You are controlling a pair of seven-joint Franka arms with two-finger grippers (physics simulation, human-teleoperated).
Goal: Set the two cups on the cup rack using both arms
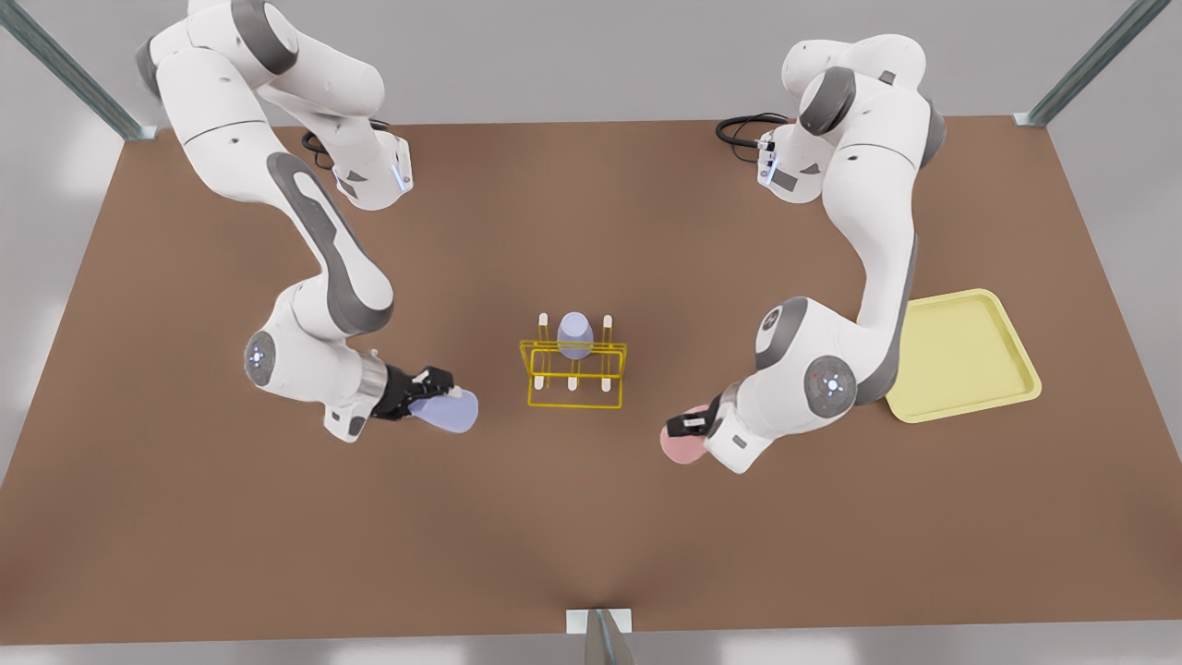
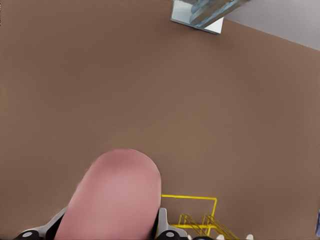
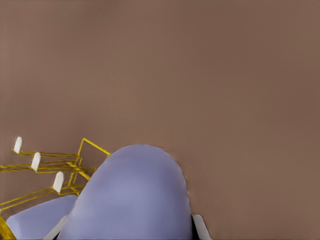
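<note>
Front view: a brown counter (image 1: 591, 517) is seen from above, with a yellow wire rack (image 1: 572, 374) at its middle. One lavender cup (image 1: 575, 334) is already seated upside down on a white peg at the rack's far side. At the front view's left, the right gripper (image 1: 427, 392) is closed around a second lavender cup (image 1: 450, 410), held tilted just above the counter, near the rack but apart from it. At the front view's right, the left gripper (image 1: 688, 427) is closed around the pink cup (image 1: 681, 445), also off the rack and about as near to it. A flat pale-yellow tray (image 1: 965, 356) lies beyond that arm, unused

Left wrist view: the pink cup (image 2: 115, 197) is clamped between the fingers (image 2: 162, 226), one pad on each side. A corner of the rack (image 2: 197, 215) is visible beyond it, so the cup appears aimed that way

Right wrist view: the held lavender cup (image 3: 132, 195) is gripped by the fingers (image 3: 200, 226). The rack (image 3: 50, 172) and three free white pegs (image 3: 36, 161) are shown close by, with the seated cup (image 3: 37, 220) beside them

Progress is judged as midway: both cups grasped and carried, neither yet placed. Approach, upending over free pegs and release remain. The free pegs are plainest in the right wrist view; the spacing of both arms is given by the front view
</note>
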